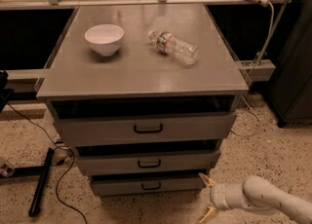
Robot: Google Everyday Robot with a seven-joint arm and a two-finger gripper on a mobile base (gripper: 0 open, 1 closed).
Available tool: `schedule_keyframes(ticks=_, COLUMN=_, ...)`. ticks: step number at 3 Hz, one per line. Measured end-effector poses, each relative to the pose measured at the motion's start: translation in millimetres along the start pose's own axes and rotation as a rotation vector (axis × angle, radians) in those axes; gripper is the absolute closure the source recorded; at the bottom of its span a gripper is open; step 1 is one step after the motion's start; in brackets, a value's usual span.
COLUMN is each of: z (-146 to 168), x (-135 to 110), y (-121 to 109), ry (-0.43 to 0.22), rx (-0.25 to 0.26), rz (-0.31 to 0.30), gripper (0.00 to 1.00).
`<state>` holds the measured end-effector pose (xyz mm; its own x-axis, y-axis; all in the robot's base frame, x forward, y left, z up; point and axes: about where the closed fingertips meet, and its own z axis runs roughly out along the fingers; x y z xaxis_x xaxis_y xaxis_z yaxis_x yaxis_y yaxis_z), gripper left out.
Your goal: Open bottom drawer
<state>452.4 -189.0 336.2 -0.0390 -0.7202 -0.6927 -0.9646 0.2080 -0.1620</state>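
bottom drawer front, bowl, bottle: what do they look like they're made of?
The bottom drawer looks like grey painted sheet metal: matte, flat front, with a small black loop handle. The bowl is white and glossy, likely ceramic, possibly plastic. The bottle is clear thin plastic, see-through, lying on its side. The gripper, open, is low to the right of the bottom drawer, not on the handle.
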Motion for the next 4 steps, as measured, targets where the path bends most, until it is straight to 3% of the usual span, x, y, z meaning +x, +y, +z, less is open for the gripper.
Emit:
schedule_keyframes(ticks=3, z=65.0, x=49.2, y=-20.0, ry=0.079, rx=0.062, rz=-0.054, gripper=0.0)
schedule_keyframes(ticks=4, z=86.1, x=53.0, y=-30.6, ry=0.126, rx=0.094, rz=-0.128, gripper=0.0)
